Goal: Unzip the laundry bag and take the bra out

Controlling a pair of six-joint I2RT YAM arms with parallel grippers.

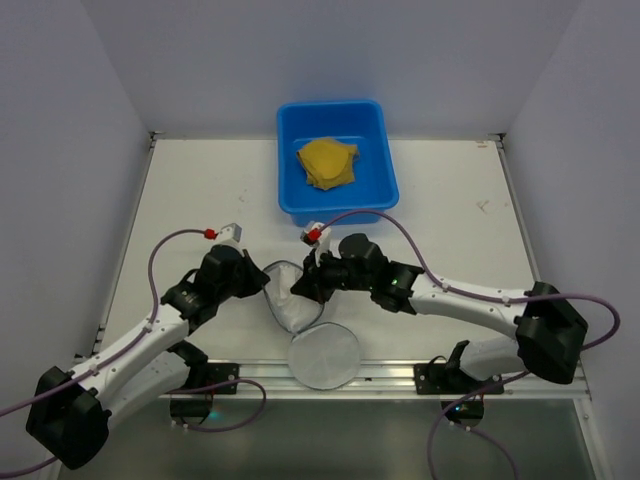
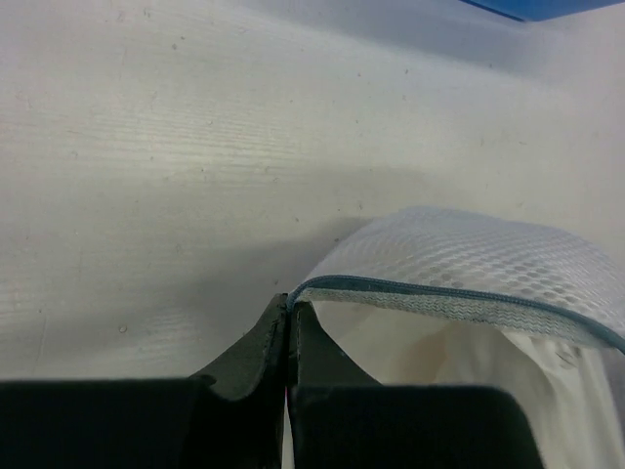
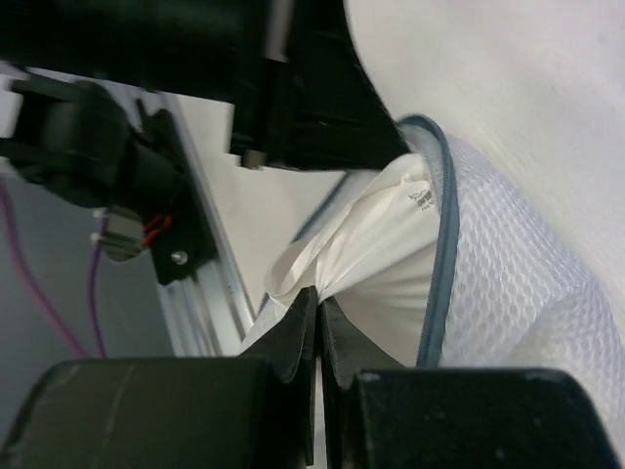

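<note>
The white mesh laundry bag [image 1: 288,303] lies between my two grippers with its dark zip rim open. Its flat round end panel [image 1: 323,357] lies near the table's front edge. My left gripper [image 1: 264,284] is shut on the bag's zip rim; in the left wrist view the jaws [image 2: 290,305] pinch the rim's corner of the bag [image 2: 469,259]. My right gripper [image 1: 301,289] is shut on the white bra inside the bag, with its jaws [image 3: 318,301] closed on a fold. A mustard-yellow cloth [image 1: 327,162] lies in the blue tub [image 1: 292,160].
The blue tub stands at the back middle of the table, and its corner shows in the left wrist view [image 2: 547,8]. A metal rail [image 1: 400,372] runs along the front edge. White walls close the left, right and back sides.
</note>
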